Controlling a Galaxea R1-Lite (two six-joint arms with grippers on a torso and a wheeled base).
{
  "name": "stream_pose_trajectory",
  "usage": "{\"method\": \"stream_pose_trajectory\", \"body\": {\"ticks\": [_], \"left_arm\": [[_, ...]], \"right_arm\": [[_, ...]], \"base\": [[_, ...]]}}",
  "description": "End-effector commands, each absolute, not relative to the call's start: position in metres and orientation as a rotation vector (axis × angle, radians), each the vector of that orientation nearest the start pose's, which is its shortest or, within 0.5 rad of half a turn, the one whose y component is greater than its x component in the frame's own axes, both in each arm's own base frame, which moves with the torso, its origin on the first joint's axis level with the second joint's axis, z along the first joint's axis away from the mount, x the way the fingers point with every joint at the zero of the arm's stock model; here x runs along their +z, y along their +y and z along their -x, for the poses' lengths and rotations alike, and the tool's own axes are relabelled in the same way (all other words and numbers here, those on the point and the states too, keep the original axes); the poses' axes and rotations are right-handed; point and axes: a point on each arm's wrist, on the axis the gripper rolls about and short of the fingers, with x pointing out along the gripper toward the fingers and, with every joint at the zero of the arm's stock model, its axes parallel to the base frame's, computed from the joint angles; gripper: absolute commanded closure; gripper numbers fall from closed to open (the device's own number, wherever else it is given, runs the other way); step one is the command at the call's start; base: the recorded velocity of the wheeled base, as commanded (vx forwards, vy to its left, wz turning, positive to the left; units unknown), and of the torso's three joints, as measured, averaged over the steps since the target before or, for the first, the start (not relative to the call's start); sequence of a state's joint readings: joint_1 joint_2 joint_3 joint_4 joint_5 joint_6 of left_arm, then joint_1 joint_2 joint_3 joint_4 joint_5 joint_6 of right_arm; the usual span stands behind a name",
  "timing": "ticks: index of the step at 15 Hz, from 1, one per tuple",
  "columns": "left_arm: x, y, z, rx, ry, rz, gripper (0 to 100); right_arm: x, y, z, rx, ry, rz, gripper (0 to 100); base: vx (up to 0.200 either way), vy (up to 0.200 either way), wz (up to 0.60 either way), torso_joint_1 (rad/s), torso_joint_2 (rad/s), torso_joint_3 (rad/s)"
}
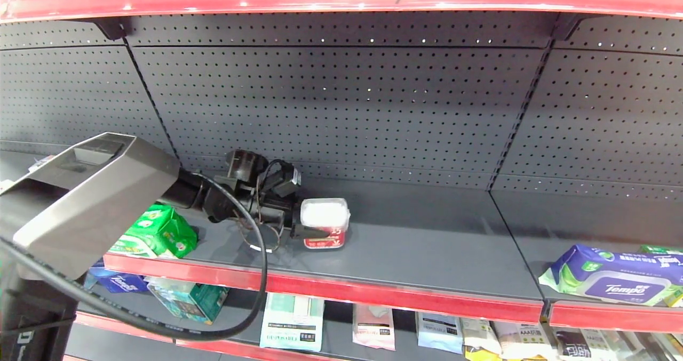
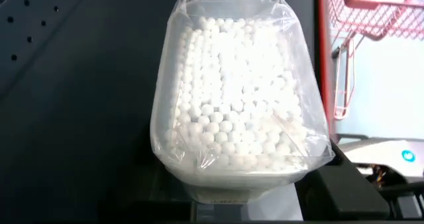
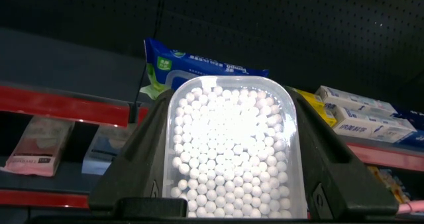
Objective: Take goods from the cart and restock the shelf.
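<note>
Pinches a cotton-swab tub (image 1: 325,210) in the jaws of the left gripper (image 1: 315,223), out over the dark shelf (image 1: 427,243), near its red front lip. Holds it upright, white lid on top, red label toward the aisle, low on the board. Cannot tell whether the base touches. Shows clear wrap and packed white swab tips up close in the left wrist view, with the red wire cart (image 2: 371,12) off beyond. Clamps a second swab tub (image 3: 228,131) in the right gripper (image 3: 232,164) as well, with jaws pressed against both long sides. Faces a blue wipes pack (image 3: 199,66) lying on a shelf there. Has a green pack (image 1: 163,233) just beside the left arm, and a purple-lidded wipes pack (image 1: 613,283) well apart in the next bay.
</note>
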State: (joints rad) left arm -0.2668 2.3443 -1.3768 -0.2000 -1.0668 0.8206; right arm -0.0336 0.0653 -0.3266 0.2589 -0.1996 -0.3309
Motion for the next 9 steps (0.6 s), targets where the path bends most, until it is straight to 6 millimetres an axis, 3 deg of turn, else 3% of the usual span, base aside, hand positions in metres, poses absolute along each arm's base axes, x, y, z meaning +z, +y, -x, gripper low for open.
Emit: {"method": "stream_pose_trajectory", "body": {"ticks": [1,9], "left_arm": [[0.057,-0.12,-0.408,-1.445,0.18,-0.366,100],[0.038,-0.115,-0.399,-1.474,0.212,-0.345,100]], "right_arm": [[0.138,-0.003,0.048,-0.231,0.037,0.33,100],[0.136,-0.003,0.047,-0.23,0.045,0.332,100]], "base": [[0.0,0.0,0.0,0.0,0.0,0.0],[0.0,0.0,0.0,0.0,0.0,0.0]]}}
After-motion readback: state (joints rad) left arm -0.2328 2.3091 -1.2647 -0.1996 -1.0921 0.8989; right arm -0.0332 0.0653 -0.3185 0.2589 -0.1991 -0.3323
